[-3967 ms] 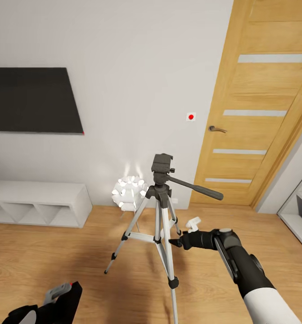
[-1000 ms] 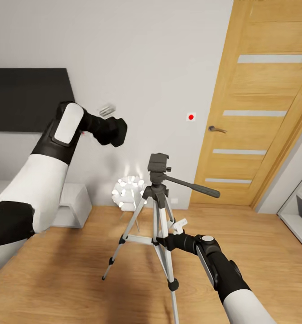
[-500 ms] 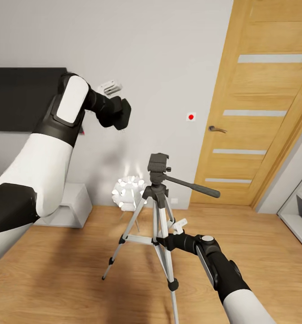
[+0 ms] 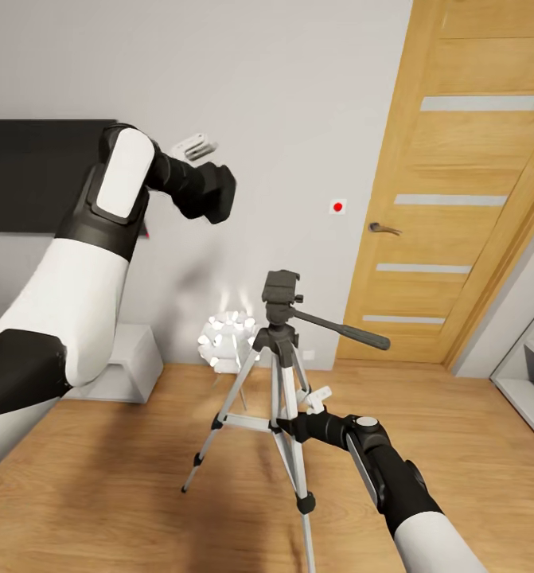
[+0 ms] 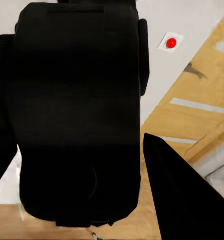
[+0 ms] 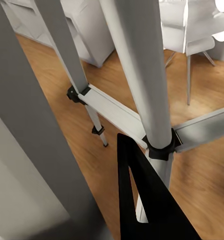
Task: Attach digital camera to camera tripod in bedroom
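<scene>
The left end effector [image 4: 211, 191], clamped on the digital camera [image 4: 209, 192], has risen above the camera tripod [image 4: 281, 350]; the right end effector [image 4: 298, 426] grips 1 leg, so mounting nears.

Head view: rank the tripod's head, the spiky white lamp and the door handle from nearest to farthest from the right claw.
1. Tripod head, above the right claw, which is at the legs.
2. Spiky white lamp, behind the tripod by the wall.
3. Door handle, far on the door.

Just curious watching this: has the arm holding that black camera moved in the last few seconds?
Yes. The left gripper with the digital camera rose from floor level to above the camera tripod, beside the black wall panel.
</scene>
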Tool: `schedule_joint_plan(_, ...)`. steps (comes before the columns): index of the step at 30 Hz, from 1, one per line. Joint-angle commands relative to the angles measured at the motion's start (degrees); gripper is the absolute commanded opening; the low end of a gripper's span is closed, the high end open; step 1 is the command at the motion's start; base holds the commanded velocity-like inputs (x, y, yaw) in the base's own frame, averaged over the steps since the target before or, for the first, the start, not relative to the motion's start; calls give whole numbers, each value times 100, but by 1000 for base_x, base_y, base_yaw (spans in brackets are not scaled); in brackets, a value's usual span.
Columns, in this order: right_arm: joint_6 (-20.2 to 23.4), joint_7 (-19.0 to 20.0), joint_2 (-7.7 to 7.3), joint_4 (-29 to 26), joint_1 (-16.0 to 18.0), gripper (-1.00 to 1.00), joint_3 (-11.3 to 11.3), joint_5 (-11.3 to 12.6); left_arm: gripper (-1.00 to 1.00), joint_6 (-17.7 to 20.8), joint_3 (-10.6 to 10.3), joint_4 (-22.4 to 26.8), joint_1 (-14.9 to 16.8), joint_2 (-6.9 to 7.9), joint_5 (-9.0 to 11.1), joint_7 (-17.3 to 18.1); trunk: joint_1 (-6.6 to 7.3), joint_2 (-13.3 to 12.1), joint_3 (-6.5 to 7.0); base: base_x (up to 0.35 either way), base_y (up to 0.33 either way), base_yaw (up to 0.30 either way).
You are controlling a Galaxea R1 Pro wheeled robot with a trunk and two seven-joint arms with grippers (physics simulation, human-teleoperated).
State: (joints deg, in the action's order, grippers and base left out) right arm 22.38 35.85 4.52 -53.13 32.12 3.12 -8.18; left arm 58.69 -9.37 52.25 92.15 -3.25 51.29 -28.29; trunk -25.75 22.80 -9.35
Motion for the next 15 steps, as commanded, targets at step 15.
schedule_joint_plan(15,-5,28,3,-5,4,-100,-13,-157,-100,-1674,-701,-463,-22,1023,-1252,4910,-4,12,-13,0,0,0)
